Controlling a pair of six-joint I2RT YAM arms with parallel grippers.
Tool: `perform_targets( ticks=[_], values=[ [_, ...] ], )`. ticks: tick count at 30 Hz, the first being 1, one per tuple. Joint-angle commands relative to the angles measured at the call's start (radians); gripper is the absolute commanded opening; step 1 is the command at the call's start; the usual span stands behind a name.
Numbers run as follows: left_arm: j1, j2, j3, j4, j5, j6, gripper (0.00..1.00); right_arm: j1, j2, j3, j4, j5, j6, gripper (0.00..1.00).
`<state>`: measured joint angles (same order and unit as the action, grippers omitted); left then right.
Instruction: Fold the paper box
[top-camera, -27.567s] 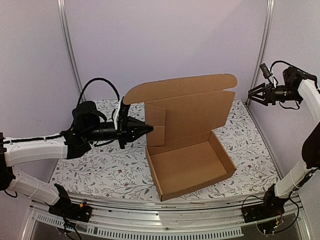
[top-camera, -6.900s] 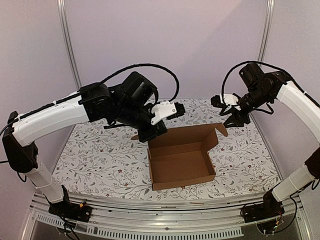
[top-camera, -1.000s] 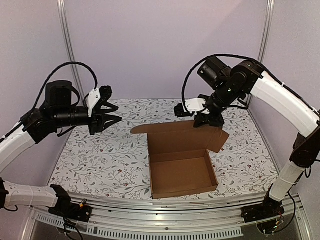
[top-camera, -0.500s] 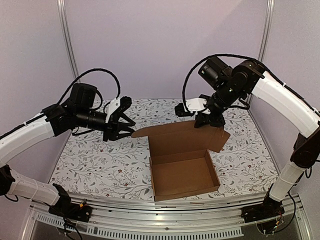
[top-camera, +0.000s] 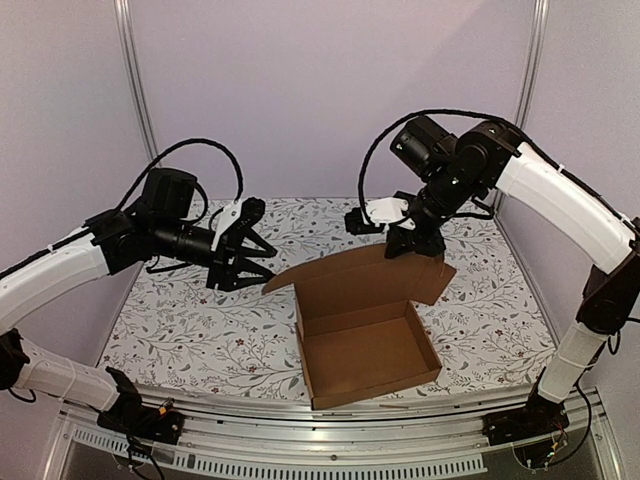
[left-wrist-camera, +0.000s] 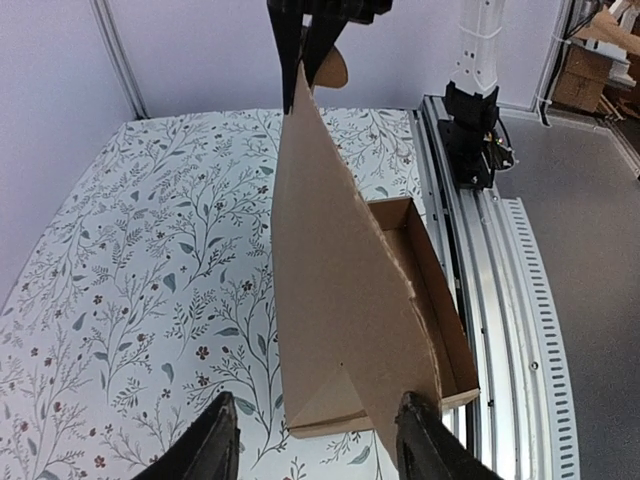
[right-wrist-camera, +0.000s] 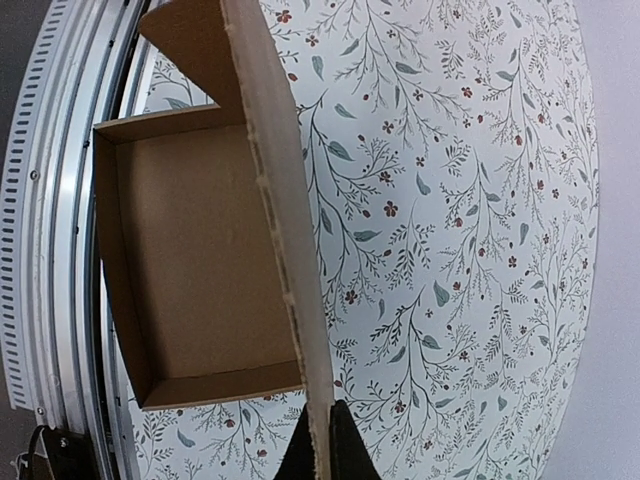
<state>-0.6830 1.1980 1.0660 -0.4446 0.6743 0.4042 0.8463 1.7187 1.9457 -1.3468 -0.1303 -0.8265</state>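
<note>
Item: paper box (top-camera: 368, 340), plain brown corrugated card, part-folded.
Location: middle of the flower-patterned tabletop (top-camera: 180, 330), towards its near edge, the shallow tray sitting flat with all four walls upright.
Lid (top-camera: 350, 272): hinged along the tray's far wall, raised and slanting, with a straight-edged tab hanging at its right end.

Right gripper (top-camera: 404, 243): reaching down from above, jaws pressed together on the lid's far edge. The wrist view shows the card's raw edge running straight in between the two fingers.

Left gripper (top-camera: 266, 266): level with the lid's left tip, pointing right, jaws spread wide and holding nothing. In its wrist view the lid's pointed corner lies between the fingers (left-wrist-camera: 213, 441). Whether the card touches the right-hand finger is hard to tell from that angle.
</note>
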Motion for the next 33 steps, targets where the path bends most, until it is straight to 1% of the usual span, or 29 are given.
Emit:
perform_targets(
  ticks=[1,4,6,8,9,10,12,13,16,19,23,25,29,31,33],
  values=[
    [-0.027,-0.023,-0.012,0.000,0.070,0.000,0.54,0.006,0.029,0.038,-0.050,0.020,0.045,0.02],
    [-0.042,0.015,0.003,0.000,0.090,-0.008,0.54,0.005,0.041,0.053,-0.054,0.021,0.055,0.02],
    [-0.051,0.031,0.011,-0.007,0.088,-0.009,0.57,0.004,0.049,0.058,-0.056,0.021,0.059,0.02],
    [-0.052,0.027,0.015,-0.017,0.062,-0.015,0.58,0.006,0.056,0.062,-0.064,0.019,0.058,0.02],
    [-0.052,0.017,0.015,-0.027,0.044,-0.014,0.58,0.005,0.058,0.066,-0.077,0.012,0.053,0.04],
    [-0.052,0.005,0.011,-0.034,0.024,-0.012,0.58,0.005,0.060,0.076,-0.092,-0.008,0.048,0.09],
    [-0.052,-0.028,-0.014,-0.013,-0.015,-0.019,0.59,0.011,0.063,0.101,-0.121,-0.046,0.026,0.24],
    [-0.052,-0.041,-0.027,0.003,-0.030,-0.023,0.59,0.020,0.063,0.115,-0.130,-0.059,0.016,0.28],
    [-0.052,-0.049,-0.042,0.012,-0.063,-0.024,0.59,0.079,0.069,0.141,-0.130,-0.026,-0.016,0.37],
    [-0.050,-0.045,-0.044,0.008,-0.070,-0.029,0.59,0.145,0.105,0.158,-0.120,0.030,-0.032,0.39],
    [-0.051,-0.055,-0.050,0.002,-0.072,-0.026,0.58,0.202,0.179,0.221,-0.120,0.048,-0.039,0.38],
    [-0.052,-0.073,-0.053,-0.009,-0.058,-0.023,0.58,0.216,0.208,0.268,-0.119,0.032,-0.030,0.34],
    [-0.056,-0.106,-0.070,0.005,-0.002,-0.031,0.59,0.226,0.253,0.345,-0.115,-0.005,-0.009,0.12],
    [-0.063,-0.102,-0.078,0.033,0.029,-0.047,0.59,0.227,0.269,0.361,-0.112,-0.019,0.001,0.05],
    [-0.070,-0.074,-0.067,0.037,0.052,-0.055,0.58,0.227,0.279,0.364,-0.111,-0.025,0.007,0.03]
  ],
)
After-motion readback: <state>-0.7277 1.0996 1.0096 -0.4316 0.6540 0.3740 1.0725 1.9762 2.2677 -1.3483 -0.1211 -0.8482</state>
